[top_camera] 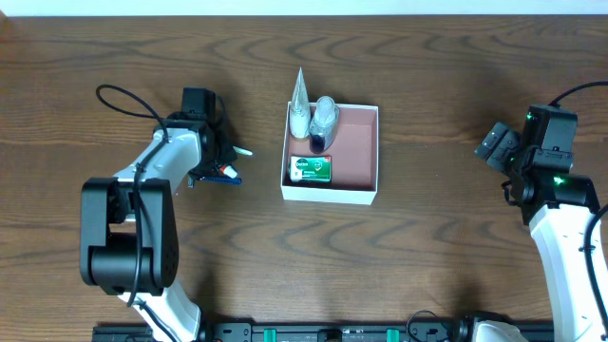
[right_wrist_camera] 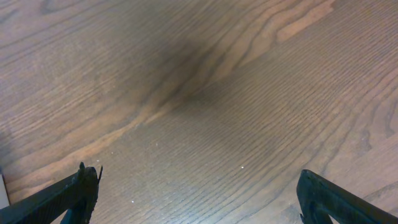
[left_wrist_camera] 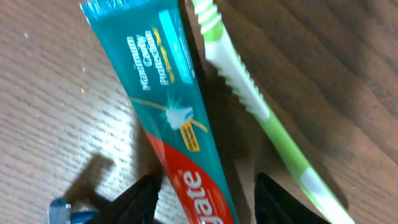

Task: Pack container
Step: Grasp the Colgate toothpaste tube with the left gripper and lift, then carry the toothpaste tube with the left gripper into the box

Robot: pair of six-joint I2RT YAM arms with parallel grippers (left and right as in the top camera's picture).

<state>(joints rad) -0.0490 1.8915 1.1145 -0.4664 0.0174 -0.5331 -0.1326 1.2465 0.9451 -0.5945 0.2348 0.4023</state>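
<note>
Looking down from overhead, I see the container (top_camera: pixel 330 194) in the middle of the table (top_camera: pixel 456 76), about halfway between the left and right edges and a bit nearer the far edge. Open top, white walls, reddish-brown floor. Three things are in it, all along its left wall: a white pointed tube (top_camera: pixel 300 100) and a clear bottle (top_camera: pixel 325 119) at the far end, and a green box (top_camera: pixel 312 169) lying flat in the near-left corner. The right half of the floor is bare.

My left hand (left_wrist_camera: pixel 205 177) is low over the table just left of the container, toward the left edge. It is partly open and straddles a teal-and-red toothpaste tube (left_wrist_camera: pixel 174 118) lying flat. There is a clear gap between the tube and one finger; the other finger is right at the tube's edge, possibly touching, too blurred to say. Nothing is lifted. A green-and-white toothbrush (left_wrist_camera: pixel 249 93) lies just beside the tube, outside the fingers. A blue razor (left_wrist_camera: pixel 62 210) is near the tube's other side.

My right hand (right_wrist_camera: pixel 196 174) is near the right edge, spread wide and empty, with only bare wood under it.
</note>
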